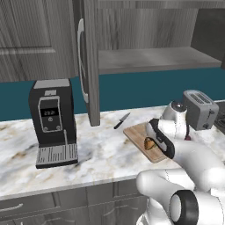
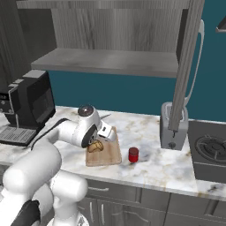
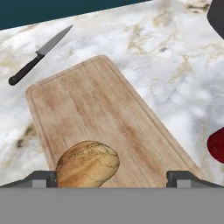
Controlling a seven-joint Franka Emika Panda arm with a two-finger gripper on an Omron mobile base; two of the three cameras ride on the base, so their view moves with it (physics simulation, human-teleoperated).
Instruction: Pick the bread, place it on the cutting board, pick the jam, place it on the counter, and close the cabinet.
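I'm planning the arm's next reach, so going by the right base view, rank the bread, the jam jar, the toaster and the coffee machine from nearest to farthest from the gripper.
1. Bread, on the cutting board, right at the open gripper.
2. Jam jar, on the counter just right of the board.
3. Toaster, farther right.
4. Coffee machine, far left.

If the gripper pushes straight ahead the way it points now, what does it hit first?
Most likely the bread, lying on the cutting board between the open jaws of the gripper; the board is right beneath. Depth is hard to judge.

Teal wall (image 1: 132,88) behind coffee machine (image 1: 52,118) and toaster (image 1: 200,109).
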